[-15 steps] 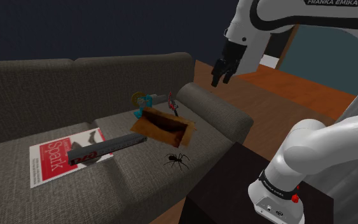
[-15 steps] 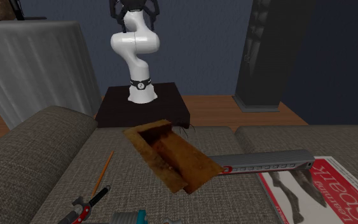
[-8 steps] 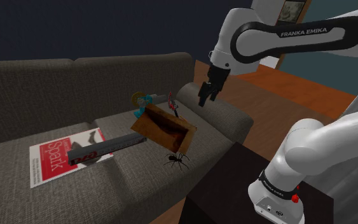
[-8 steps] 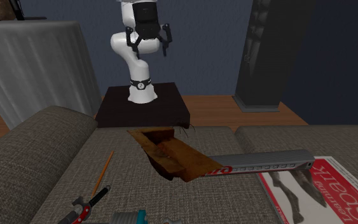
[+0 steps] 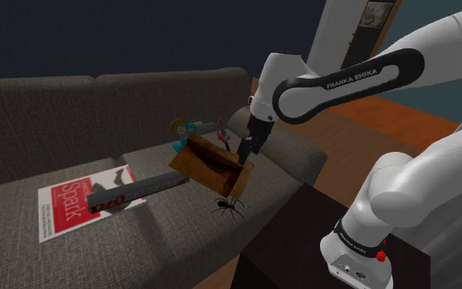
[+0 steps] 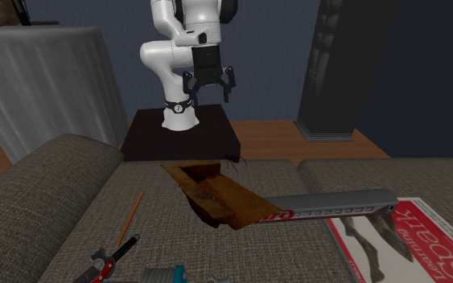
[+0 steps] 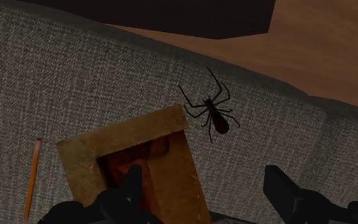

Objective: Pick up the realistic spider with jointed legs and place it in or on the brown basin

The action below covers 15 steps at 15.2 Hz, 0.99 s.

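The black spider [image 5: 228,205] [image 7: 217,118] lies flat on the grey sofa's [image 5: 57,123] seat cushion, close to the front edge and just beside the corner of the brown rectangular basin [image 5: 212,162] [image 6: 216,197] [image 7: 133,159] nearest the dark stand [image 6: 176,133]. The black gripper [image 5: 244,152] [image 6: 209,98] [image 7: 209,191] hangs above the basin's end by the armrest, released and holding nothing. Its fingers [image 7: 285,191] stand wide apart, one over the basin and the other over bare cushion, with the spider beyond them. A pencil [image 7: 32,178] lies on the cushion on the basin's other side. A long grey bar with a red label [image 5: 139,191] reaches from the basin across a red-and-white magazine [image 5: 77,201].
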Available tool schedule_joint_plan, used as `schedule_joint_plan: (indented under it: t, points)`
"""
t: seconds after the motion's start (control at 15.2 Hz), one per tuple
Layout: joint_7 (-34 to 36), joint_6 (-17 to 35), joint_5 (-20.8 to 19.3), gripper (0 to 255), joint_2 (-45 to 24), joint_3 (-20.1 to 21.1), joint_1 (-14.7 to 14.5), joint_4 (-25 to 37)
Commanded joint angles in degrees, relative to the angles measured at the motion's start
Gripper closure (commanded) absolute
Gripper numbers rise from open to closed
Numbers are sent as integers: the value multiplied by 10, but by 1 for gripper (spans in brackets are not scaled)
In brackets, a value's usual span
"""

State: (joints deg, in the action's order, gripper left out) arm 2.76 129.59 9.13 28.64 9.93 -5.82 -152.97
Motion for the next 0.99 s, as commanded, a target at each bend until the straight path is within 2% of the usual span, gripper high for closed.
schedule_joint_plan:
  t: [0.0, 0.4, 0.59, 0.73, 0.92]
  points:
    - [-3, 47, 2, 0, -37, 9, -5, -9]
    - [10, 182, -5, 0, -164, 45, -17, -15]
    - [29, 246, -29, 0, -236, 62, -18, -7]
    - [52, 287, -59, 0, -287, 70, -18, 3]
    - [64, 307, -75, 0, -311, 68, -19, 5]
